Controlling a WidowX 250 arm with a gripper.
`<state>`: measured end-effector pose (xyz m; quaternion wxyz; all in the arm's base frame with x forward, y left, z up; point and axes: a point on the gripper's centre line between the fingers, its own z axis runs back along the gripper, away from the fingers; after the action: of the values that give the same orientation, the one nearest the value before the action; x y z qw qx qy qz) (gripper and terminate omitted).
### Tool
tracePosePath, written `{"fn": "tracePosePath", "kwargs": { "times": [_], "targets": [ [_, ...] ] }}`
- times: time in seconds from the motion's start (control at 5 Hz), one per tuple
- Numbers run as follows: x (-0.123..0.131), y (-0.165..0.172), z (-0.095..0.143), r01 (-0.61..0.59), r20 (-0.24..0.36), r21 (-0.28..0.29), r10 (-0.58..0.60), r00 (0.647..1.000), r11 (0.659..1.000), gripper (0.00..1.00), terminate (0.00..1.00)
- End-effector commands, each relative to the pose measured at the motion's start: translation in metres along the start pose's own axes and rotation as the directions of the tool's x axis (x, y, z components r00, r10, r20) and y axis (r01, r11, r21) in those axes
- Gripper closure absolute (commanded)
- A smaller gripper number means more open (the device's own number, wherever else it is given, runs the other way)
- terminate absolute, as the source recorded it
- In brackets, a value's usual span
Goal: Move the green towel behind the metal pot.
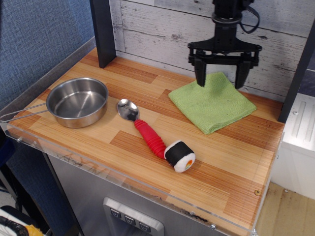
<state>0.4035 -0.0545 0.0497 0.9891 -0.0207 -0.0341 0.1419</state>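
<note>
The green towel [210, 104], a lime-green folded square cloth, lies flat at the back right of the wooden table. The metal pot [77, 102], a shallow shiny pan with a thin wire handle pointing left, stands at the left of the table. My gripper [220, 81] is open, fingers pointing down, and hangs just above the towel's far corner. It holds nothing.
A metal spoon with a red ribbed handle [142, 129] lies in the middle, with a toy sushi roll [179, 156] at its handle end. A dark post [102, 32] stands at the back left, behind the pot. A white plank wall [157, 29] closes the back.
</note>
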Motion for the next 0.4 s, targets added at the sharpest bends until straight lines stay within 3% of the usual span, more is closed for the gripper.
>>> {"fn": "tracePosePath", "kwargs": {
  "times": [0.0, 0.2],
  "targets": [
    [-0.001, -0.012, -0.009, 0.023, 0.094, 0.039, -0.027, 0.995, 0.999, 0.0, 0.0],
    [-0.003, -0.011, -0.021, 0.049, 0.084, 0.043, -0.052, 0.995, 0.998, 0.0, 0.0]
  ]
}}
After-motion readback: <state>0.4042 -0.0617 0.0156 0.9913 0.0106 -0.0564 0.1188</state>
